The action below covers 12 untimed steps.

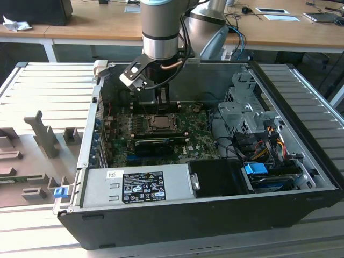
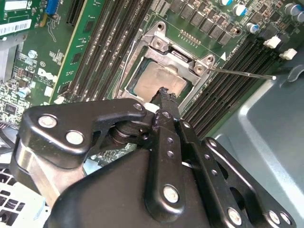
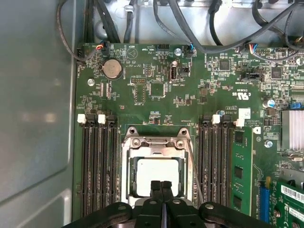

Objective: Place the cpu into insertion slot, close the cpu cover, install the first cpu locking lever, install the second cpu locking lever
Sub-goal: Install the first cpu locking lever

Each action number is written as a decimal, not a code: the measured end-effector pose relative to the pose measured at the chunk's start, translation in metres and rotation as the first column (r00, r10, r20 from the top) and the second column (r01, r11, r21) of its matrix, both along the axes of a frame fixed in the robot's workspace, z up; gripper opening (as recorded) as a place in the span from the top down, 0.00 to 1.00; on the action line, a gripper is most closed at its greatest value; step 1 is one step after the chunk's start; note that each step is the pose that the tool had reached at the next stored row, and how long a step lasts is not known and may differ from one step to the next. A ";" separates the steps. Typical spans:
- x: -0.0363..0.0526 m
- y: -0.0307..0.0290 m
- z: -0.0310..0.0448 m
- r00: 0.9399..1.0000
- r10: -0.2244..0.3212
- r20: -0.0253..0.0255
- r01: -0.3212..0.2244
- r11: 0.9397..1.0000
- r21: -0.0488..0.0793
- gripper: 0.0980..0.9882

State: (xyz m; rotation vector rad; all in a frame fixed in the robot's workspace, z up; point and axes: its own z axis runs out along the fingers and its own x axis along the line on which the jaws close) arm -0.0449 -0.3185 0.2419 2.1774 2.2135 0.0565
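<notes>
The cpu (image 3: 156,175) lies in the insertion slot (image 3: 126,190) on the green board, its dull silver top showing in both wrist views (image 2: 164,78). The cpu cover (image 3: 156,142) lies flat over it, framing the chip (image 2: 190,61). A thin wire locking lever (image 2: 242,73) sticks out sideways over the memory slots, unlatched. Another lever (image 2: 124,71) runs along the opposite side of the socket. My gripper (image 3: 161,184) is shut with nothing in it, its black fingertips pressed together just above the chip's edge (image 2: 164,92). In the exterior view the gripper (image 1: 163,101) hangs over the socket (image 1: 159,122).
Black memory slots (image 3: 97,161) flank the socket on both sides. Cables (image 3: 199,28) run along one end of the board. The case holds a power supply (image 1: 140,185), a drive cage (image 1: 244,110) and a black card (image 1: 158,144) near the socket.
</notes>
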 end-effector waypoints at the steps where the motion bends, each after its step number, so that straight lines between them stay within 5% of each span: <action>1: 0.0000 0.0000 0.0010 1.000 0.000 0.000 0.000 1.000 0.000 0.99; 12: 0.0000 0.0000 0.0184 1.000 0.000 0.000 0.000 1.000 0.000 0.99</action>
